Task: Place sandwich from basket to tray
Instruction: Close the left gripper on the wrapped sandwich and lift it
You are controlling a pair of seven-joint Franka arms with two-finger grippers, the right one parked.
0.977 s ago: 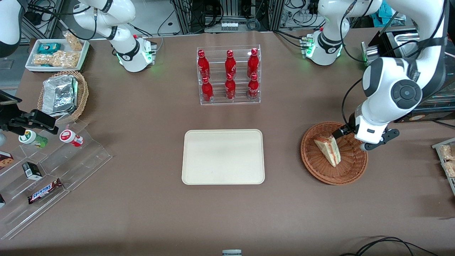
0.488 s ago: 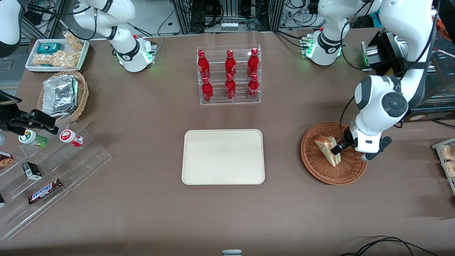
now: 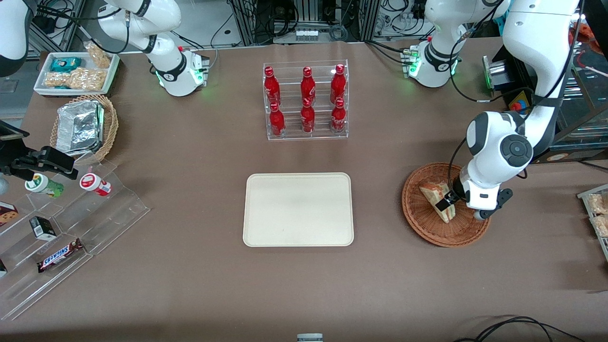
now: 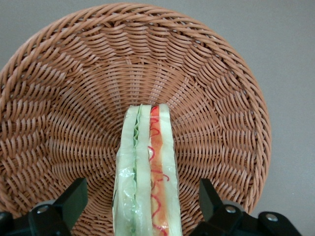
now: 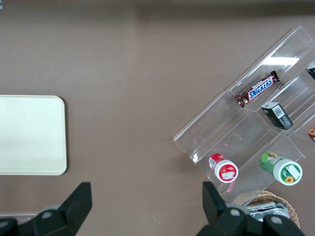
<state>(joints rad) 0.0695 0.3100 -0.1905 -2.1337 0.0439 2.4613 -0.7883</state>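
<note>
The sandwich (image 3: 433, 194), a pale bread wedge with green and orange-red filling, stands on edge in the round reddish-brown wicker basket (image 3: 420, 224) toward the working arm's end of the table. My left gripper (image 3: 447, 205) is low over the basket, open, one finger over each flat side of the wedge. In the left wrist view the sandwich (image 4: 147, 162) runs between the two black fingers (image 4: 74, 196) with a gap of basket weave (image 4: 64, 98) showing on both sides. The cream-beige tray (image 3: 298, 209) lies flat mid-table beside the basket, with nothing on it.
A clear rack of red bottles (image 3: 306, 102) stands farther from the camera than the tray. Toward the parked arm's end are a tan basket with a foil container (image 3: 83, 126), a white snack tray (image 3: 76, 72) and a clear stepped display with snacks (image 3: 61, 223).
The left arm has come down and shifted nearer the camera; its gripper went from the basket's rim above the sandwich to just above the wedge. The sandwich has not moved.
</note>
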